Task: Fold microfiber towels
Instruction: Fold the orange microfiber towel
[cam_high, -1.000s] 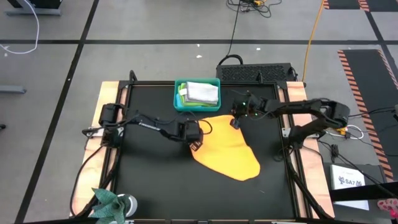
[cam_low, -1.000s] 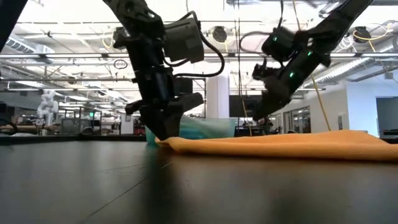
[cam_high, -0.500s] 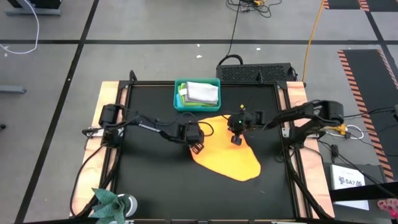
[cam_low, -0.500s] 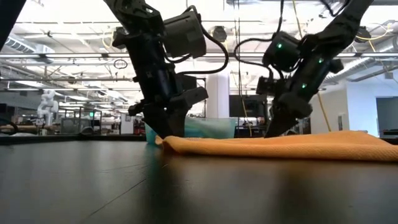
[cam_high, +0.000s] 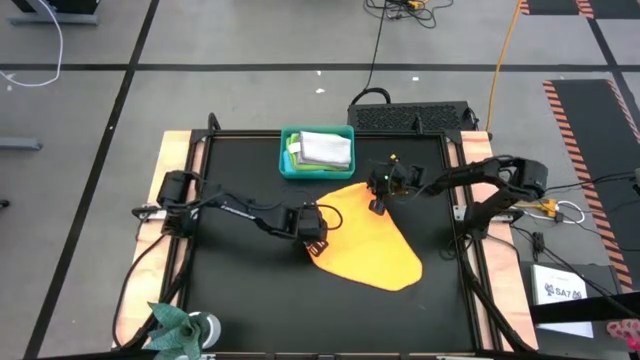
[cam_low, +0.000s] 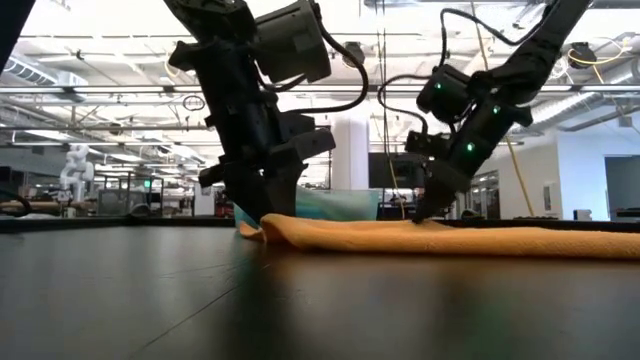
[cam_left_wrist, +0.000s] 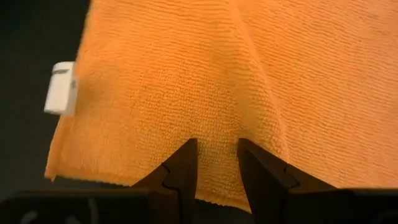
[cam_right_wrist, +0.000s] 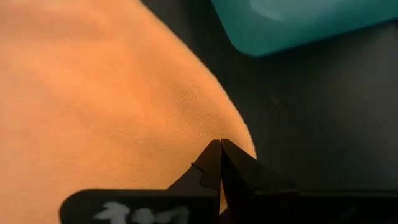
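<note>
An orange-yellow microfiber towel (cam_high: 368, 240) lies spread on the black table top (cam_high: 240, 290), a white tag (cam_left_wrist: 60, 87) at its edge. My left gripper (cam_high: 315, 236) stands on the towel's left edge, its fingers part open on the cloth. My right gripper (cam_high: 378, 206) is shut, its tip down on the towel's far edge, close to the teal bin (cam_high: 288, 160). Folded towels, a light grey one (cam_high: 325, 148) on top, lie in that bin. My left gripper holds its two fingers apart on the towel, just inside the towel's left edge. The fingers come from above, slanting down. The towel lies flat on the table apart from a ridge. My right gripper presses its shut fingertips (cam_right_wrist: 221, 149) down on the towel's far edge (cam_right_wrist: 239, 134), slanting down from the table's right side. The towel lies flat on the table under them.
The teal bin (cam_right_wrist: 298, 25) stands at the far middle of the table, right beyond the towel. A leafy green thing (cam_high: 176, 325) sits at the near left corner. Bare table top lies to the left and along the near edge.
My left gripper has moved toward the table's near edge, taking the towel's left edge with it. My right gripper, shut all the while, has come down from above the towel onto its far part.
</note>
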